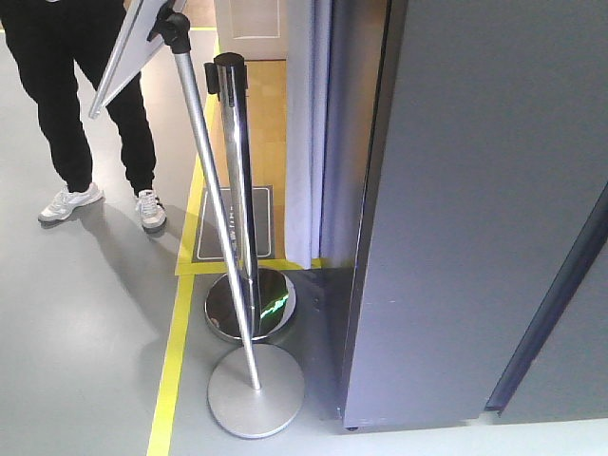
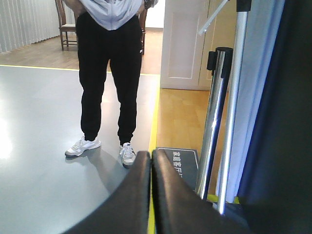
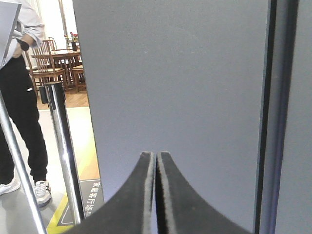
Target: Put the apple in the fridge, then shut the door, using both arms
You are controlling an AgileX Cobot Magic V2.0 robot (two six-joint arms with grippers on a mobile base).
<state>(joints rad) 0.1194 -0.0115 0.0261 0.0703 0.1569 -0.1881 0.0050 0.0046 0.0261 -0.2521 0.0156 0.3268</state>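
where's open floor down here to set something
Open: the grey floor left of the yellow line, up to the person's shoes. Crowded: the two round post bases packed against the fridge corner.

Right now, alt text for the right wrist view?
The right gripper, its black fingers pressed together and holding nothing, points at the flat dark grey fridge filling most of the view. At left stand a chrome stanchion post and a person in black trousers, with wooden dining chairs behind.
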